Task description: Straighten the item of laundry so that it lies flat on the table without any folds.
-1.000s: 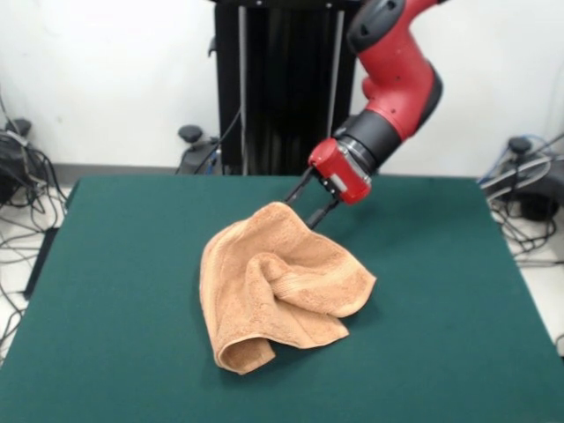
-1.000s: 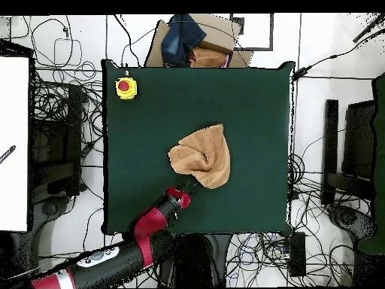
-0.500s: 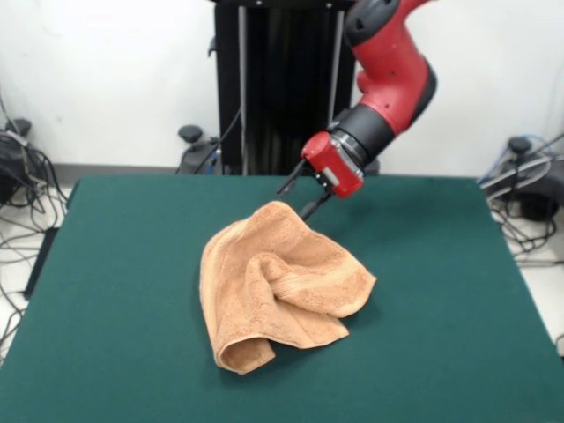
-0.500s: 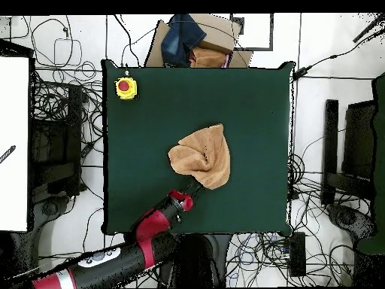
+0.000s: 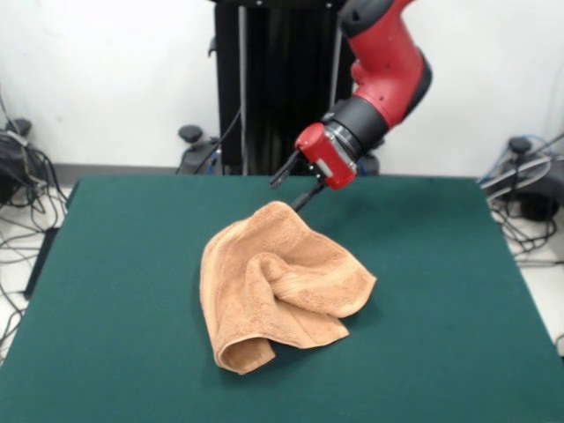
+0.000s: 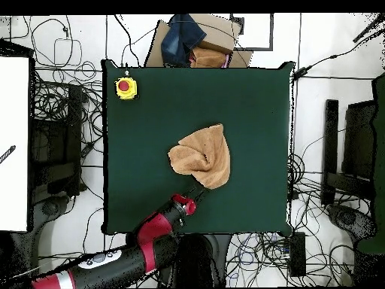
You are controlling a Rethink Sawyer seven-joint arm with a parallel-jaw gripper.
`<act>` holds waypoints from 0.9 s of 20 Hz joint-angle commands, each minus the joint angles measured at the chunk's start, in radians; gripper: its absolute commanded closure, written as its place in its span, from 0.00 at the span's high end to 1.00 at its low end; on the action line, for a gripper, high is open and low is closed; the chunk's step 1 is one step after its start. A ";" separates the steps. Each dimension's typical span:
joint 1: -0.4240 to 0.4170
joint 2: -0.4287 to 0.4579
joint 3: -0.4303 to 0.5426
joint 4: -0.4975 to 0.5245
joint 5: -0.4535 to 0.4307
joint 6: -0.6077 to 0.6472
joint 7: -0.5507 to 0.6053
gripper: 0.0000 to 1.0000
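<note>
Since a second ago the tool (image 5: 294,186) has lifted off the towel's (image 5: 278,286) far corner, fingers spread and empty, while the towel stays crumpled mid-worktop (image 5: 123,291), so a fresh edge grasp seems next.

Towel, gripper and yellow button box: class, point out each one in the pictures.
towel (image 5: 273,286), front view, on the crumpled middle fold.
gripper (image 5: 289,189), front view, midway between its open fingertips.
yellow button box (image 6: 125,88), overhead view, on its red button.
</note>
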 commanded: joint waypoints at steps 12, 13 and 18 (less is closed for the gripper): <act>0.004 0.058 0.041 -0.091 0.047 -0.031 0.123 1.00; 0.003 0.062 0.040 -0.094 0.049 -0.032 0.123 1.00; 0.010 0.075 0.026 -0.096 0.058 -0.026 0.117 1.00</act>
